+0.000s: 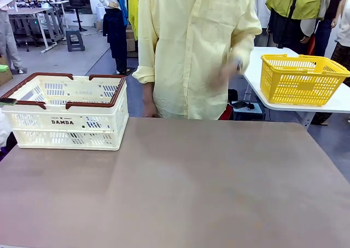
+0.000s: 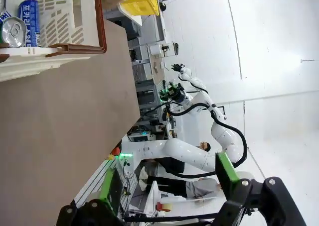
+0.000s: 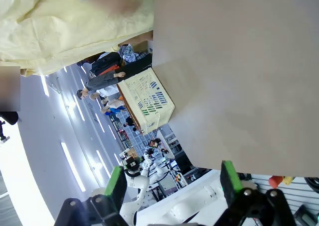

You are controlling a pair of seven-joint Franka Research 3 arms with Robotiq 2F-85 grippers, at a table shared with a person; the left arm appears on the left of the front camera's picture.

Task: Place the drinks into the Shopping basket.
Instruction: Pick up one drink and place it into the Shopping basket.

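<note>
We saw the desk (image 1: 191, 188), the person (image 1: 191, 46) behind it, and the basket (image 1: 68, 114) at its far left. At least three cans (image 2: 22, 22) lay inside the basket. Our left tool (image 2: 164, 206) and right tool (image 3: 172, 186) stood wide, holding nothing.

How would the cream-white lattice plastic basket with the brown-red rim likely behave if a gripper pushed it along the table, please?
The cream-white lattice plastic basket with the brown-red rim would probably slide rather than tip: it sits low and wide on the smooth brown table. It is likely light, its walls being open lattice. The cans inside might rattle or topple.
</note>
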